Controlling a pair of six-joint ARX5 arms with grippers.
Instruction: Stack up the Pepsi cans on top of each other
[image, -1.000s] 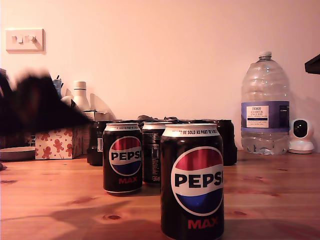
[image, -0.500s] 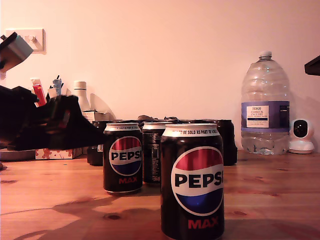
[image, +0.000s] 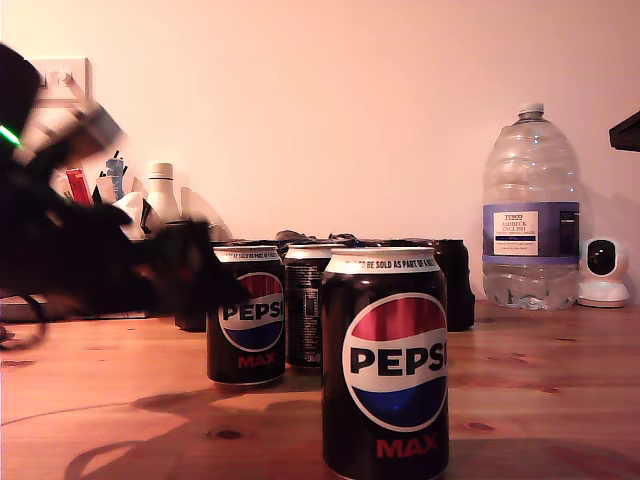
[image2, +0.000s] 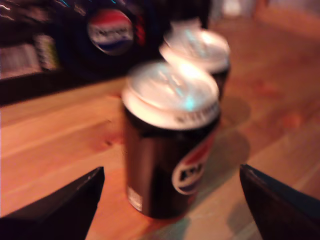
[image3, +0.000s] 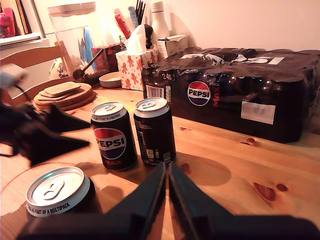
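Right now my first gripper (image2: 170, 200) is spread wide, its two dark fingers (image2: 60, 205) standing either side of a Pepsi can, apart from it, with nothing held. That can, the middle can (image2: 167, 155), stands upright on the wooden table (image2: 55, 135), and in the exterior view it (image: 246, 315) sits left of centre, with the blurred first arm (image: 90, 255) reaching in from that view's left up to its side. I cannot tell from the blur whether anything touches it.

Just behind it stands the rear can (image: 305, 305), upright, close beside the middle one; my second wrist view shows the pair (image3: 114, 135) (image3: 155, 131) side by side, barely apart. The front can (image: 385, 360) stands alone nearest the exterior camera, well apart from the other two; in my second wrist view only its silver top (image3: 56, 190) shows.

My second gripper (image3: 167, 192) has its fingers pressed together with only a thin slit between them, holding nothing, and it hangs over bare table short of the cans.

Behind the cans lies the wrapped multipack (image3: 235, 95). A water bottle (image: 530, 210) stands at the exterior view's right, against the wall.
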